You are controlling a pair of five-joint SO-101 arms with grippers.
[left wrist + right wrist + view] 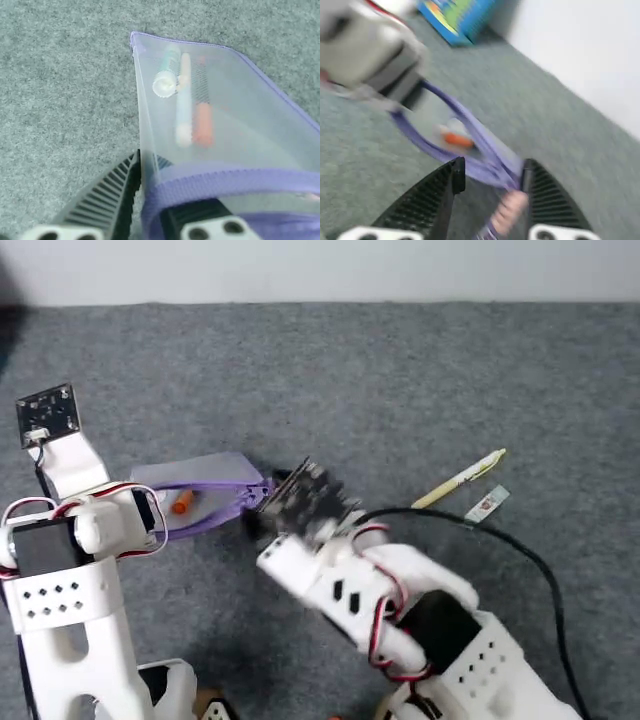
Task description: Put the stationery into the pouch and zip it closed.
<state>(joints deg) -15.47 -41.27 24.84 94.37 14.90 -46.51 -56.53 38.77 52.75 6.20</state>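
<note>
Arms: two, both working at the one pouch (200,475) on the grey mat (400,390).
Pouch: one, clear with a purple zip band (230,182). It lies left of centre, its mouth gaping open between the two grippers.
Left side: the left gripper (150,187) is clamped tight on the zip edge with the fabric pinched between its jaws, at the end away from the other arm.
Right side: the right gripper (490,175) has its jaws standing apart, straddling the opposite end of the zip band. One pink zip pull (506,212) dangles between them, and I can't tell if either jaw presses on it.
Inside: I count three pieces lying side by side, a teal-capped pen (167,75), a pale pen (183,110) and an orange marker (202,125).
Outside: two pieces on the mat, well to the right of the pouch. There's one yellow-green pen (460,478) and, just beside it, one small flat tag (487,505).
Cable: one black lead (530,560) curving past the right arm.
</note>
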